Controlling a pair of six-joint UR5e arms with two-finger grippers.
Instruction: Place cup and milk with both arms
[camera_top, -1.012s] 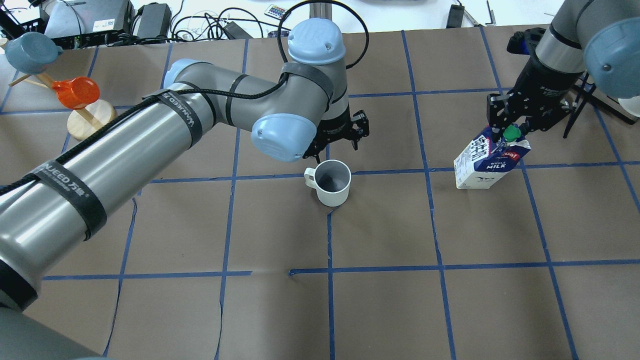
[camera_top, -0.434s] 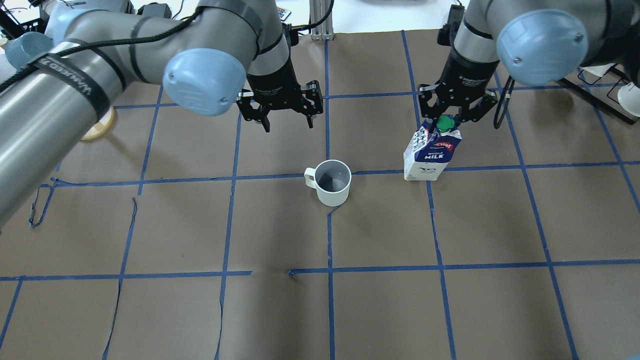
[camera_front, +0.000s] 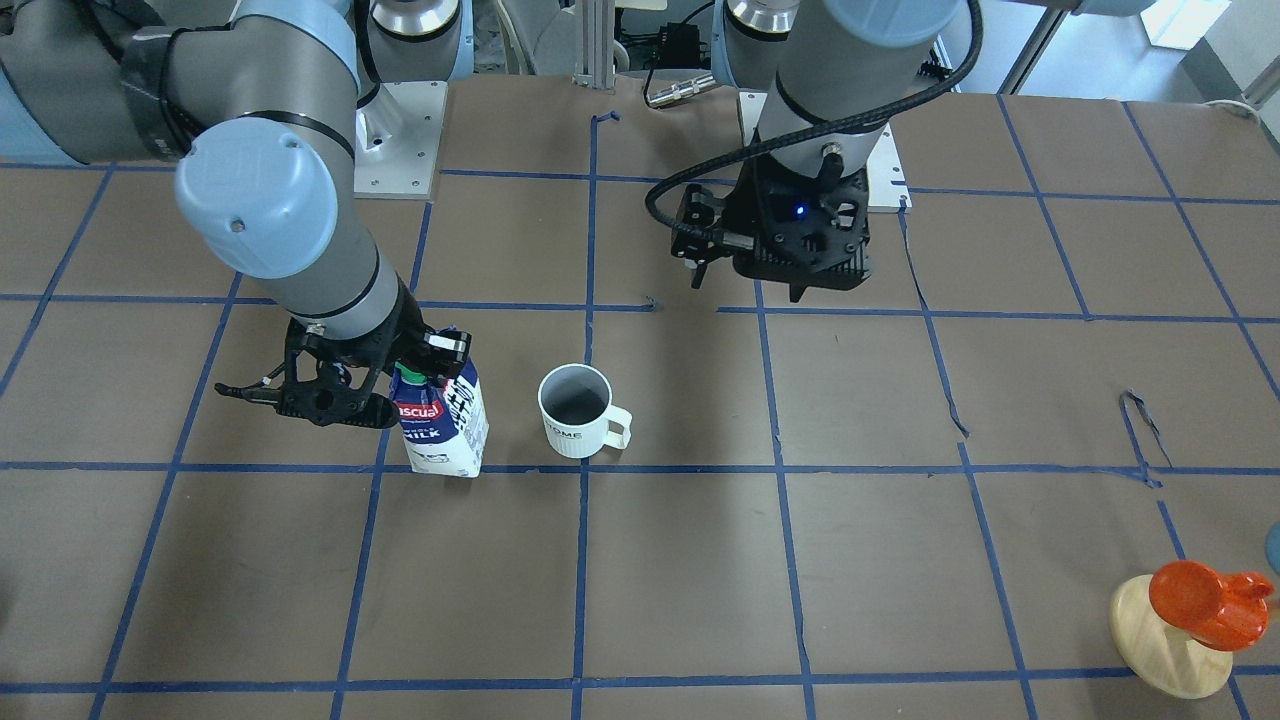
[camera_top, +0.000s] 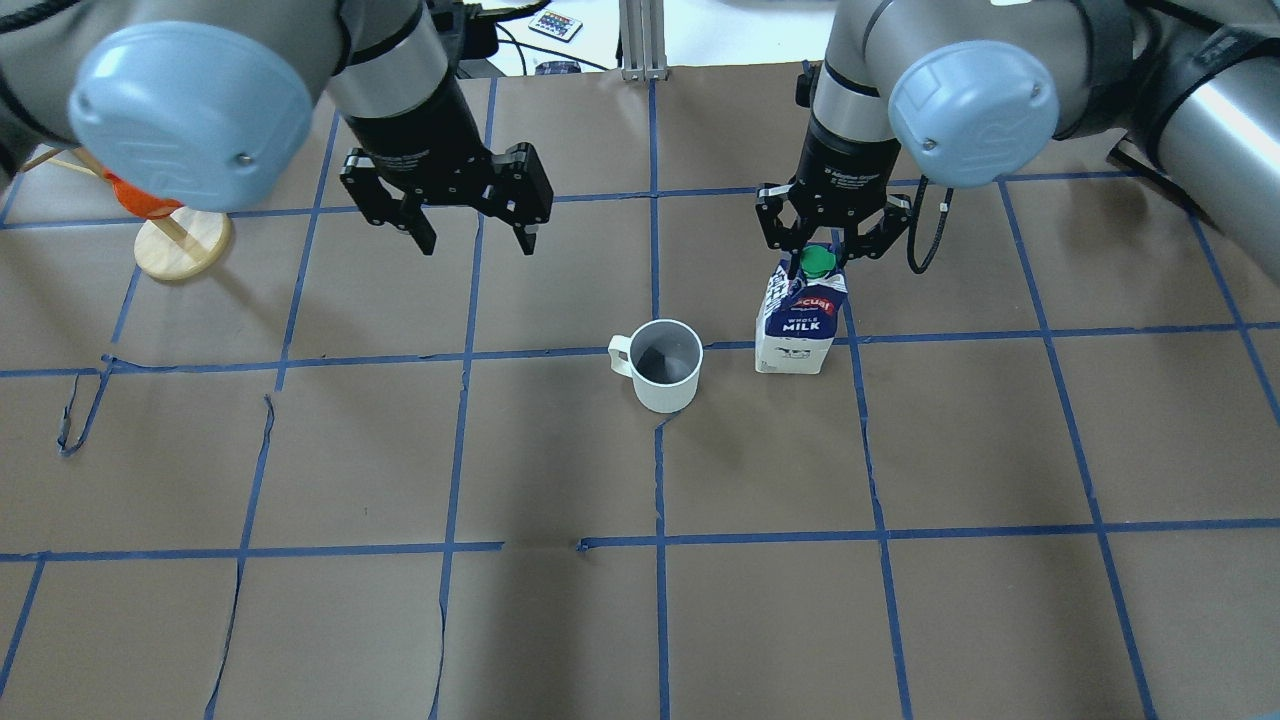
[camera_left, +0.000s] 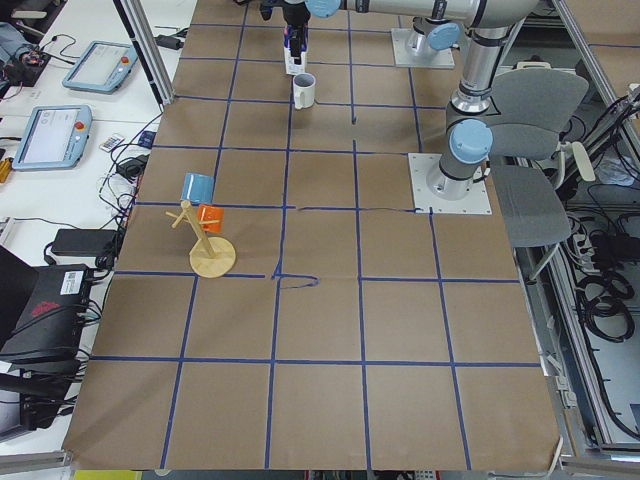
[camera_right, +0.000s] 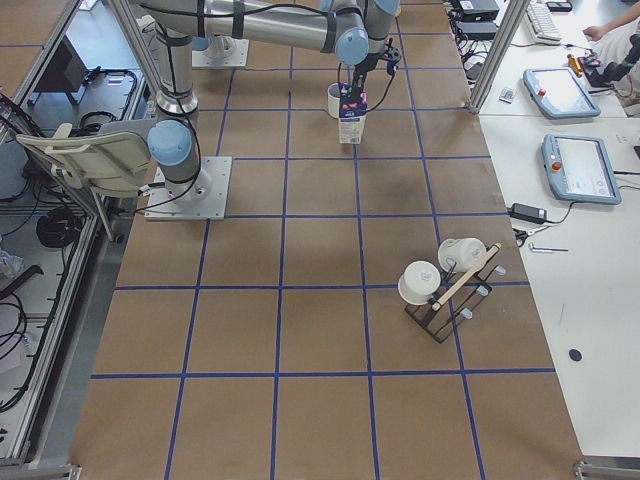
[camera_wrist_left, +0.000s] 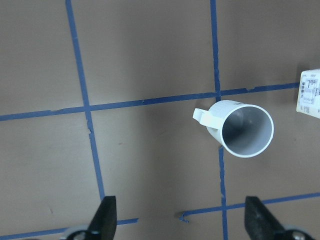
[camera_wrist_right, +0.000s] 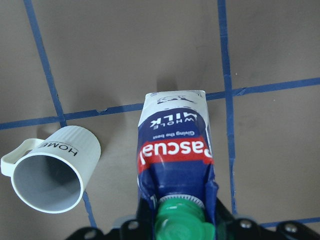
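The white cup (camera_top: 660, 366) stands upright on the brown table, handle to the overhead view's left; it also shows in the front view (camera_front: 574, 411) and the left wrist view (camera_wrist_left: 246, 129). The blue-and-white milk carton (camera_top: 797, 322) stands just right of it, apart from it. My right gripper (camera_top: 818, 252) is shut on the carton's gable top by the green cap (camera_wrist_right: 177, 220). I cannot tell whether the carton's base touches the table. My left gripper (camera_top: 476, 240) is open and empty, raised, behind and to the left of the cup.
A wooden stand (camera_top: 182, 246) with an orange cup (camera_front: 1200, 602) is at the far left. A rack with white cups (camera_right: 445, 285) stands toward the table's right end. Blue tape lines cross the bare table top and are torn in places (camera_top: 78, 410).
My right arm carried the milk left until it stands beside the cup. My left gripper drew away from the cup, back and to the left, and stays open. The cup has not moved.
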